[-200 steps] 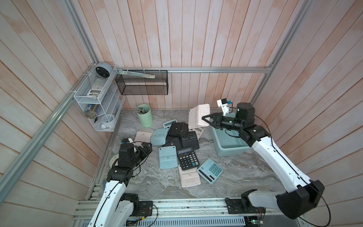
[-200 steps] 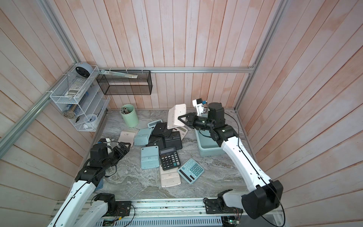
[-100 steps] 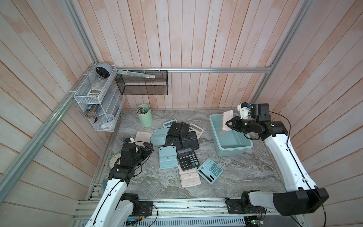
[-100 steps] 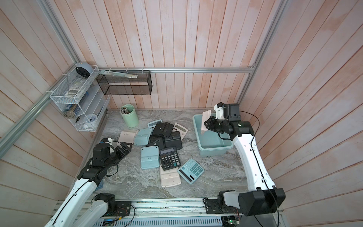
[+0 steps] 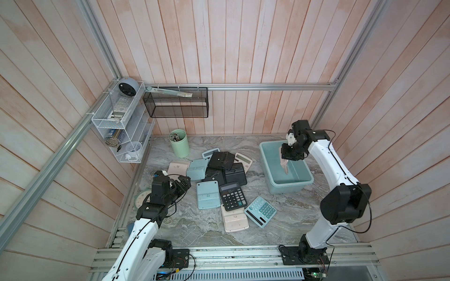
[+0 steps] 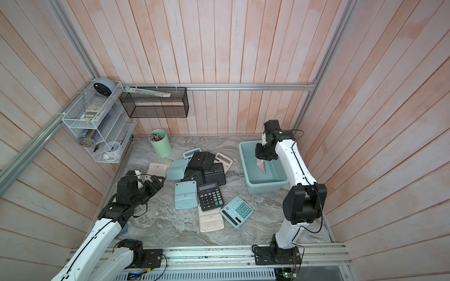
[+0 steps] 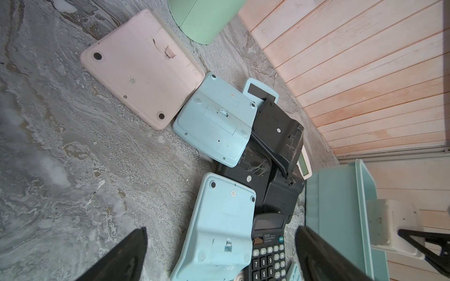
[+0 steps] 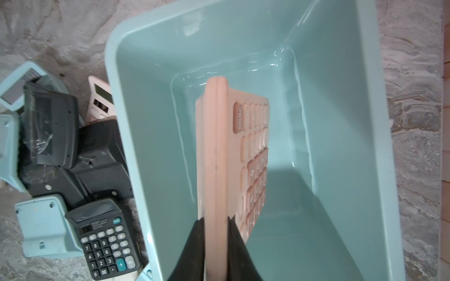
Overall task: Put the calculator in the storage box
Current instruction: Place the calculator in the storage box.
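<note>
Left gripper (image 5: 184, 181) hangs well to the left of the storage box (image 8: 341, 121), on the far side of the whole pile of calculators (image 5: 219, 175), with its jaws spread wide and nothing between them. The pile sits between it and the box, and most of them are flipped face-down, so you mostly see pale pink, light blue and black backs. The face-up black calculator (image 7: 267, 250), near the box's front-left corner, has a label under its screen that looks like DEXIN, and I can read GT, CE, MU and a blue + on its keys. A teal calculator (image 5: 260, 215) lies face-up just in front of that same corner. The box itself is a light teal tub with rounded corners and a glossy inside. Over it, the right gripper (image 8: 215, 220) is clamped tight on the top edge of the pink calculator (image 8: 233, 158). That one hangs edge-on, nearly upright, down inside the box and clear of all four walls. It's a peachy two-tone body with darker pink keys, and the top key reads ON/AC. Can't tell if its lower end touches the box floor.
</note>
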Controlling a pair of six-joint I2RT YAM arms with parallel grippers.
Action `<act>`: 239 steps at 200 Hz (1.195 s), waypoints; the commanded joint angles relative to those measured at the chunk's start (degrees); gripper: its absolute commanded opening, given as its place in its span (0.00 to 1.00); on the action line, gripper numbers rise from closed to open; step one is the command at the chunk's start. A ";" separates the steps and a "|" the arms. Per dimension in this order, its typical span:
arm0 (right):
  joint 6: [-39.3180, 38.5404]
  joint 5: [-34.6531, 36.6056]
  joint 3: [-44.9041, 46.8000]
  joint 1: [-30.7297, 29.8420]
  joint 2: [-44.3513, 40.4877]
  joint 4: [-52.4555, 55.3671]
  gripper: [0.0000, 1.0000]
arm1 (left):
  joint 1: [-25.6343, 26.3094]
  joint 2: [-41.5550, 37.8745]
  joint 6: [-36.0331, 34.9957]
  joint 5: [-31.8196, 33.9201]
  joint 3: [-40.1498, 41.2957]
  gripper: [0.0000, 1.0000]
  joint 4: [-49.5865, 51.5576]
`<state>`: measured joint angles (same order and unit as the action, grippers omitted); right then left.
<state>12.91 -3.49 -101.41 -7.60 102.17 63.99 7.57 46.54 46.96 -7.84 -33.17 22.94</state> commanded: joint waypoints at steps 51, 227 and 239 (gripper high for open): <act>-6.37 9.94 -13.55 -3.38 15.35 14.68 0.00 | 0.34 1.29 -0.03 1.24 0.34 1.00 -2.46; -2.21 5.99 -5.90 -5.43 17.57 -0.89 0.14 | 0.34 1.91 0.15 0.57 0.91 1.00 -3.09; -2.12 5.66 -4.75 -5.42 17.06 -2.44 0.14 | 0.36 1.84 0.07 0.63 0.98 1.00 -2.90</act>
<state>9.17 5.04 -109.08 -13.21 120.27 66.50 7.68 48.84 46.98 -7.07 -33.08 20.95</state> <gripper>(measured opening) 0.186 0.998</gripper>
